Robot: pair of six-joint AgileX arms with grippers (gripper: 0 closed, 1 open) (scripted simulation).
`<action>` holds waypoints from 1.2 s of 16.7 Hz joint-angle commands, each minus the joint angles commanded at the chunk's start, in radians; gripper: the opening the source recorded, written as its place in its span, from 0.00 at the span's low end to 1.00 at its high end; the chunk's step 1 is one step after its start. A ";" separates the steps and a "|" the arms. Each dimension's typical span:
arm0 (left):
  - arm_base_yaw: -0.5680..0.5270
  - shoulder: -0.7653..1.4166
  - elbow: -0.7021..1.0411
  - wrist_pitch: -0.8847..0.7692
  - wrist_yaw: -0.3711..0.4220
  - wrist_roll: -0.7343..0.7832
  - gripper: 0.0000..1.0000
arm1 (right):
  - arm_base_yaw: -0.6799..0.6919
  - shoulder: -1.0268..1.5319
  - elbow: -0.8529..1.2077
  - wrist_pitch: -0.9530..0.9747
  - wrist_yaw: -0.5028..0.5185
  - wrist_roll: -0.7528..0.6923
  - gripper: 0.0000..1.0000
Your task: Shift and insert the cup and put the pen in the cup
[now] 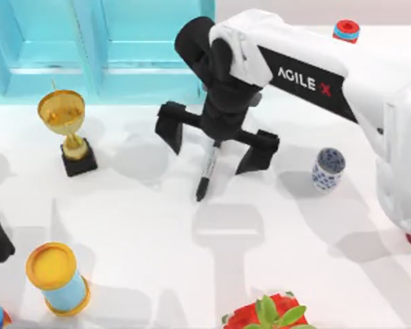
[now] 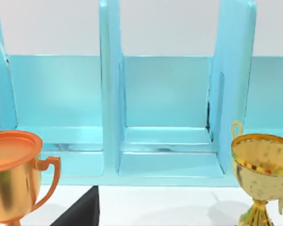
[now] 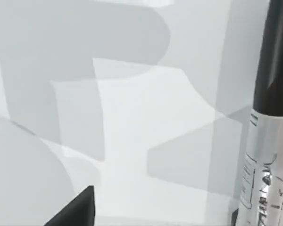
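The right hand (image 1: pixel 218 140) hangs spread wide, released, over the pen (image 1: pixel 207 169); clenching off-centre could roll it across the desk (image 1: pixel 157 240).

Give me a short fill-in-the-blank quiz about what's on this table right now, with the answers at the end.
1. The right gripper hangs above the ____, fingers spread.
2. The pen lies flat between the gold trophy and the ____.
3. The cup with its blue pattern stands ____ on the table.
4. The cylinder near the left edge has a ____ rim.

Answers: pen; cup; upright; yellow
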 joint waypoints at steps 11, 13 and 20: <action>0.000 0.000 0.000 0.000 0.000 0.000 1.00 | 0.003 0.010 -0.019 0.023 0.000 0.003 0.55; 0.000 0.000 0.000 0.000 0.000 0.000 1.00 | 0.003 0.010 -0.019 0.023 0.000 0.003 0.40; 0.000 0.000 0.000 0.000 0.000 0.000 1.00 | 0.003 0.010 -0.019 0.023 0.000 0.003 0.00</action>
